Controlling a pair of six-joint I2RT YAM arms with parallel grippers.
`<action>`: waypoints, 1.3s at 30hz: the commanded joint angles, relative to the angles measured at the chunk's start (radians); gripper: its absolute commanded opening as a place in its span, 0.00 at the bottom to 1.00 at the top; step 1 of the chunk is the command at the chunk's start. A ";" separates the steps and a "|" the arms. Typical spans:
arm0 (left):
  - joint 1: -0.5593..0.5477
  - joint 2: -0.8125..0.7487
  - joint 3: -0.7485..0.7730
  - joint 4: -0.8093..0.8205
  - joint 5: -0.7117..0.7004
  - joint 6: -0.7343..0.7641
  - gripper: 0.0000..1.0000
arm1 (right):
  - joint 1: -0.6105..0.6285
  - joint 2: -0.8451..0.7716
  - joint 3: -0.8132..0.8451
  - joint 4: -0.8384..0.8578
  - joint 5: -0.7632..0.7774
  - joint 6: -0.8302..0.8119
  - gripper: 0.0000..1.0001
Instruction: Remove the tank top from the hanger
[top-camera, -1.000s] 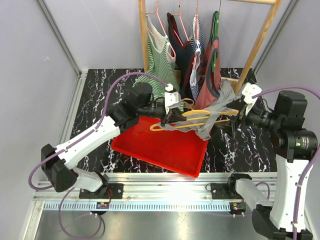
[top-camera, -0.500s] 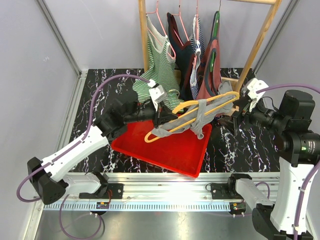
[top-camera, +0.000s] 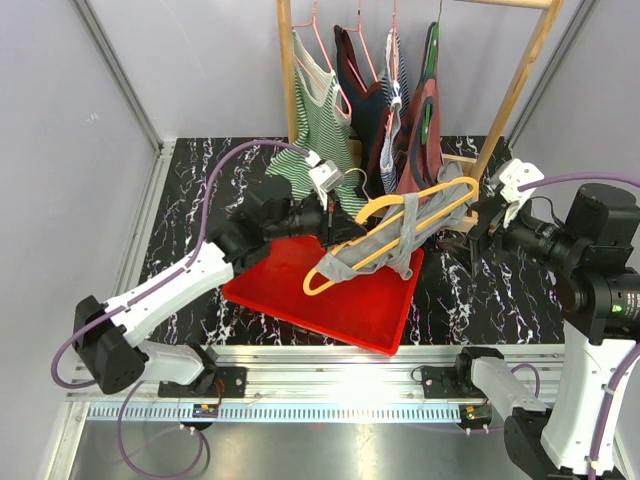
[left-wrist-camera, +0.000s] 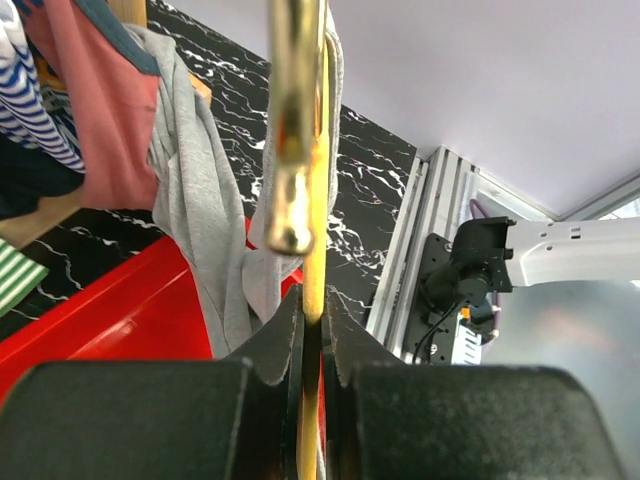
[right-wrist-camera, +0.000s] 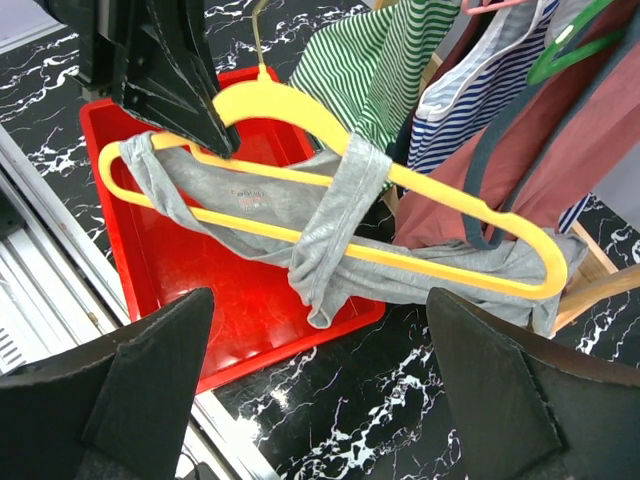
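I've got the left gripper (top-camera: 333, 222) clamped hard on the yellow hanger (top-camera: 425, 205). In the left wrist view the two fingers (left-wrist-camera: 280, 345) pinch the hanger's bar with no gap showing. The hanger hangs in the air above the red tray (top-camera: 290, 300), tilted. Its low end sits over the tray's middle and its high end reaches out past the tray's far right corner.

The grey tank top (top-camera: 404, 232) is still on it, wound around both bars. One band is looped across the middle, and a bunch of cloth droops toward the tray floor without clearly touching it. More grey fabric is gathered at the hanger's high end.

The right gripper (top-camera: 480, 226) sits off the tray's far right corner, over the black marble table (top-camera: 190, 200). Its fingers (right-wrist-camera: 150, 400) are spread wide and hold nothing. From its wrist camera the hanger and top lie beyond the fingertips, reaching wider than the gap between them. I can't quite tell from overhead whether the hanger's high tip brushes that gripper or just sits beside it.

Behind the tray stands the wooden rack (top-camera: 287, 70) with the other garments on it, the green striped top (top-camera: 315, 110) nearest the tray's far left corner.
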 joint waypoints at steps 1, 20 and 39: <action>0.002 0.025 0.063 0.131 0.034 -0.067 0.00 | 0.003 0.020 0.048 0.020 0.046 0.022 0.95; 0.002 0.135 0.172 0.276 0.081 -0.290 0.00 | 0.006 0.122 -0.213 0.385 0.106 0.249 0.89; 0.001 0.152 0.190 0.260 0.070 -0.265 0.00 | 0.079 0.210 -0.221 0.396 0.012 0.284 0.51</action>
